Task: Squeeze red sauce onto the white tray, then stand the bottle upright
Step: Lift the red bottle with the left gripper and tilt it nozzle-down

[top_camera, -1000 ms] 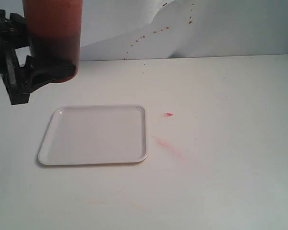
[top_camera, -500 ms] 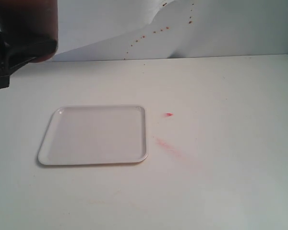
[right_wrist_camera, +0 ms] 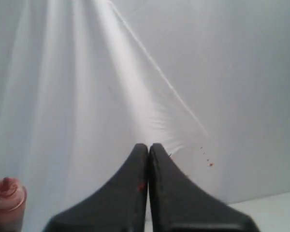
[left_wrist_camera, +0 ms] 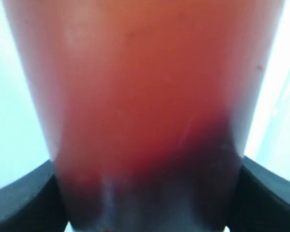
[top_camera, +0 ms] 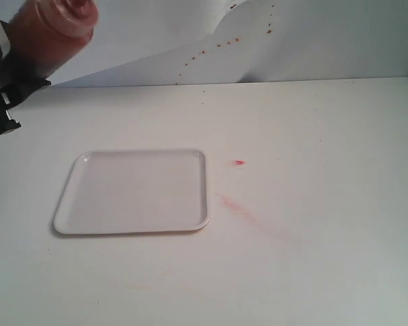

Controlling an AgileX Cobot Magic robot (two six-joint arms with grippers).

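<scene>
Exterior view: we're up in the far left corner, where the left fingers (top_camera: pixel 13 81) have the bottle (top_camera: pixel 47 34) off the worktop (top_camera: pixel 313 244).
Left fingers: two black pads pinching the bottle's lower body, one on each side; the left wrist view shows one (left_wrist_camera: pixel 21 205) pressed hard against the plastic.
Bottle: tilted, not upright, with its base down between the left fingers and its nozzle end (top_camera: pixel 78 8) leaning up and away from them.
Red sauce: it's inside the bottle (left_wrist_camera: pixel 145 96), orange-red high up and darker down near the pads.
White tray (top_camera: pixel 132 193): flat on the worktop, lower than the left fingers and off to their right, well apart from them.
Right fingers (right_wrist_camera: pixel 130 193): pressed together, tip against tip, nothing between them, pointing at the white backdrop (right_wrist_camera: pixel 208 72).
Bottle from the right wrist view: its top (right_wrist_camera: pixel 7 200) pokes in off to one side of the right fingers, well apart.
Worktop marks: a small red spot (top_camera: pixel 239 163) and a faint pink smear (top_camera: pixel 238 207), both beyond the tray's far side from the left fingers.
Backdrop: tiny red specks (top_camera: pixel 217 45) scattered on it.
</scene>
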